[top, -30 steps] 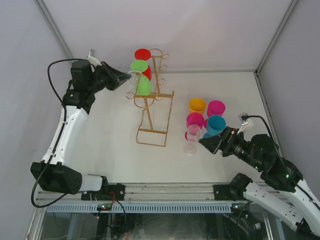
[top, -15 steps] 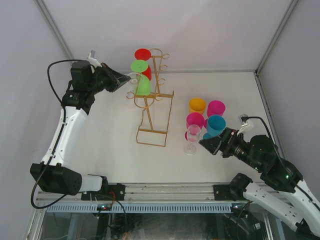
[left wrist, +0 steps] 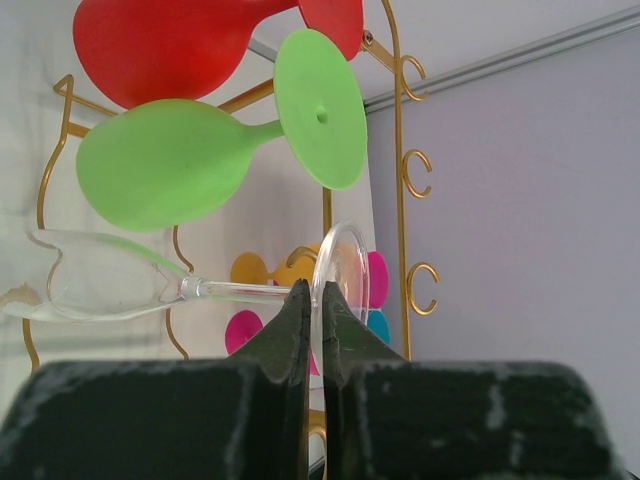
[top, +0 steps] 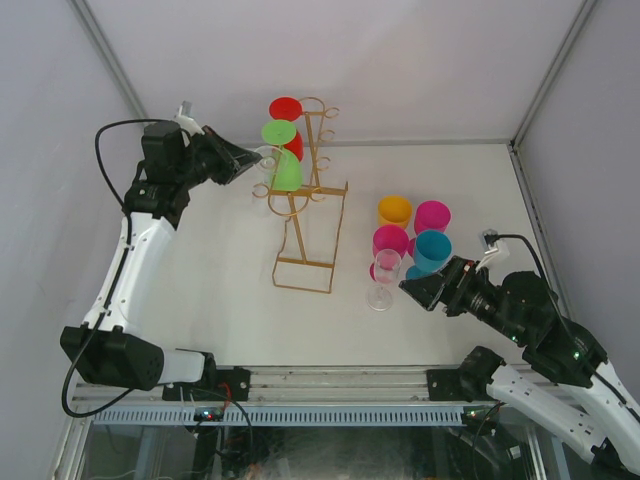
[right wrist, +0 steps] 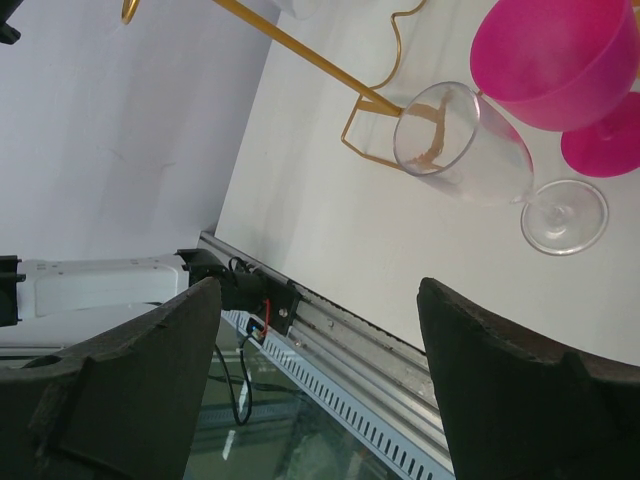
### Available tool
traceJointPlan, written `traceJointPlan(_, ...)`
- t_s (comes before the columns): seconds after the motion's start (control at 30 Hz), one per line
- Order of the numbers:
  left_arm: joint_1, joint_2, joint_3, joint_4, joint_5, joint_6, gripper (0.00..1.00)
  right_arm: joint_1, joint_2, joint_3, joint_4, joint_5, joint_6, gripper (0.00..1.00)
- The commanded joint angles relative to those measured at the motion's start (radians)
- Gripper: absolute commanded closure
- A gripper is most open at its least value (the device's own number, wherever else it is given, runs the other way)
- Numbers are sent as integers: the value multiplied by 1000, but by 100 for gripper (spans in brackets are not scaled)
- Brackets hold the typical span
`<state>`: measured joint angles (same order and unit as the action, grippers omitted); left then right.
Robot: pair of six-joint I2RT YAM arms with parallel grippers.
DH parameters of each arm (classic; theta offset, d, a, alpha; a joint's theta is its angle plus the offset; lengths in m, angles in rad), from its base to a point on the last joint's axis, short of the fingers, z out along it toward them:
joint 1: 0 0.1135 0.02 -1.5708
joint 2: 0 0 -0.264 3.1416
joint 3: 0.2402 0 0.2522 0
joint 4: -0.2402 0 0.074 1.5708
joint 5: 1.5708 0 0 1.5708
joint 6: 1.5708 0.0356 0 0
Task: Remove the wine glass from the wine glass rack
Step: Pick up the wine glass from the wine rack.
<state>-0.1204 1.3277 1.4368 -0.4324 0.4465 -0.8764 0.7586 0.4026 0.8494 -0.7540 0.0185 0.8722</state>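
The gold wire wine glass rack [top: 311,196] stands at the back middle of the table. A clear wine glass [left wrist: 100,288] hangs sideways on it, with a green glass [left wrist: 165,160] and a red glass [left wrist: 160,45] above. My left gripper [left wrist: 316,292] is shut on the rim of the clear glass's round foot [left wrist: 343,270]. From above, the left gripper [top: 256,153] sits at the rack's left side. My right gripper [top: 408,286] stands open and empty, just right of a second clear glass [top: 384,276] standing on the table.
Several coloured glasses stand right of the rack: orange [top: 394,211], pink [top: 432,216], magenta [top: 389,241] and teal [top: 432,249]. In the right wrist view the standing clear glass [right wrist: 460,148] and a pink glass [right wrist: 560,55] lie ahead, beside the rack's base loop [right wrist: 372,100].
My left gripper has edged slightly toward the rack and stayed shut on the glass foot. The right arm has barely moved.
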Motion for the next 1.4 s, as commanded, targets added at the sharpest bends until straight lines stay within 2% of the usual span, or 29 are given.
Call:
traceJointPlan(0.0, 1, -14, 56, 28, -15, 9, 100, -5, -9, -1, 19, 10, 8, 21)
traceJointPlan(0.27, 5, -36, 64, 32, -74, -13, 100, -5, -11, -2, 16, 13, 10, 21)
traceJointPlan(0.47, 9, -34, 71, 54, -42, -30, 100, -5, -10, -1, 16, 14, 11, 21)
traceJointPlan(1.37, 23, -94, 61, 105, -75, -72, 100, -5, -12, -1, 13, 15, 19, 21)
